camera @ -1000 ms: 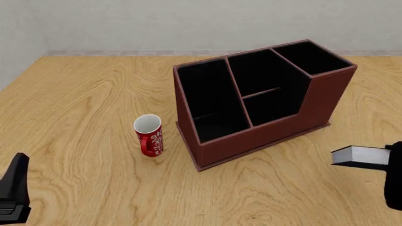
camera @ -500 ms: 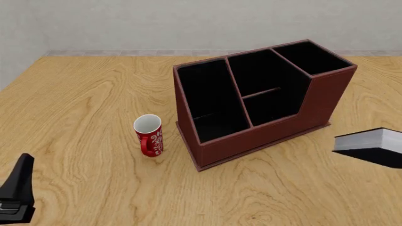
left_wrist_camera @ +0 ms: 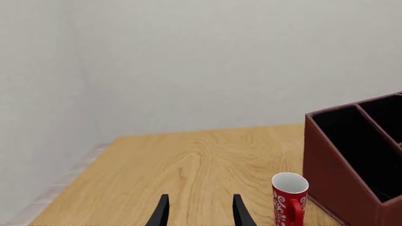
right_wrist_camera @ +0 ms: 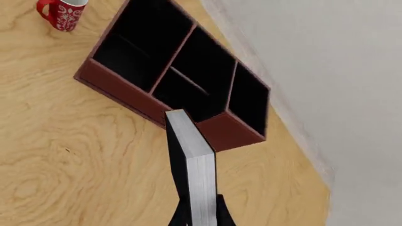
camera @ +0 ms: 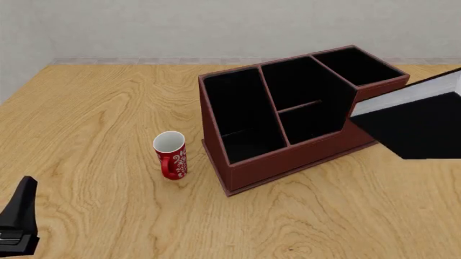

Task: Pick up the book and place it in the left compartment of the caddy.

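Light wood-grain counter (camera: 101,108), plain pale wall (camera: 216,27) behind. Right claw (right_wrist_camera: 199,217) pinches the book (camera: 418,121), airborne at right edge beside the caddy (camera: 288,121). Left claw (left_wrist_camera: 197,212) spread, lower left. Red mug (camera: 170,155) stands left of caddy.

Light wooden table (camera: 108,97), bearing caddy (camera: 288,156) and red mug (camera: 170,155).
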Controlling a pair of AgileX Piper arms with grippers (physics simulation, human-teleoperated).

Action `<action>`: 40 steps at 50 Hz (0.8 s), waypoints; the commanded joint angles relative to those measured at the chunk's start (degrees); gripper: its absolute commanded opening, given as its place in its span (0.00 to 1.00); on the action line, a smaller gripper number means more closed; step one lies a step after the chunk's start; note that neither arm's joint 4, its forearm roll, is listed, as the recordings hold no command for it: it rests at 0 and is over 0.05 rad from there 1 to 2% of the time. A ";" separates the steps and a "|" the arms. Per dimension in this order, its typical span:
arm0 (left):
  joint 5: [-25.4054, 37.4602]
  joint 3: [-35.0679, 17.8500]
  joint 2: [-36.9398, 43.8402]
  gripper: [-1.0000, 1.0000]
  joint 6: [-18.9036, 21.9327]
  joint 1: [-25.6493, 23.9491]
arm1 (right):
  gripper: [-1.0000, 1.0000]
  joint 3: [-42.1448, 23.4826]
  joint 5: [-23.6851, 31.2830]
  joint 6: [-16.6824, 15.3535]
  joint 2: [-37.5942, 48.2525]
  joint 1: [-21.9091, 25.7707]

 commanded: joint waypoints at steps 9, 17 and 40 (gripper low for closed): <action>1.41 -1.32 2.49 1.00 3.60 -0.96 | 0.00 -14.17 0.00 19.19 9.79 10.10; 2.18 -0.70 1.58 1.00 2.55 -0.71 | 0.00 -13.85 0.00 18.26 12.92 13.39; 4.83 -2.18 -0.90 1.00 2.59 -1.57 | 0.00 -21.50 0.00 18.13 24.03 9.55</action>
